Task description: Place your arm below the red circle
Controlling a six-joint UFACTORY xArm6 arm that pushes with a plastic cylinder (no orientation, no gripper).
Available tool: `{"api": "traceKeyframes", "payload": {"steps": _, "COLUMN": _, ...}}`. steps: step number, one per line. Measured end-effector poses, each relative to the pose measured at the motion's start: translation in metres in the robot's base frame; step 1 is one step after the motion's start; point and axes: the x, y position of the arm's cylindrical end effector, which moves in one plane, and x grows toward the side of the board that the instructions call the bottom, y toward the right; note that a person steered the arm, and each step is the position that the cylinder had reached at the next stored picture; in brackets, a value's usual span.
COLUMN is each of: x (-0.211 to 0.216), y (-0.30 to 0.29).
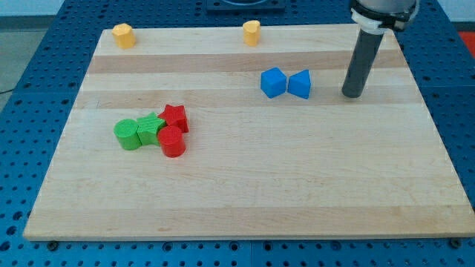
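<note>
The red circle (pixel 172 142), a short red cylinder, stands on the wooden board (pixel 297 185) at the view's left of centre. It touches a red star (pixel 175 118) above it and a green star (pixel 150 129) to its upper left. My tip (pixel 352 95) rests on the board far off to the view's upper right of the red circle, just right of the two blue blocks.
A green cylinder (pixel 128 134) sits left of the green star. A blue cube-like block (pixel 273 82) and a blue triangle block (pixel 300 84) lie side by side left of my tip. Two yellow blocks (pixel 122 35) (pixel 251 32) stand at the board's top edge.
</note>
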Motion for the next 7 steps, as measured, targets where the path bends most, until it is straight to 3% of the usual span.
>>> {"api": "traceKeyframes", "payload": {"steps": 4, "x": 0.01, "y": 0.0}}
{"api": "traceKeyframes", "payload": {"steps": 5, "x": 0.056, "y": -0.009}}
{"api": "traceKeyframes", "payload": {"steps": 7, "x": 0.181, "y": -0.099}}
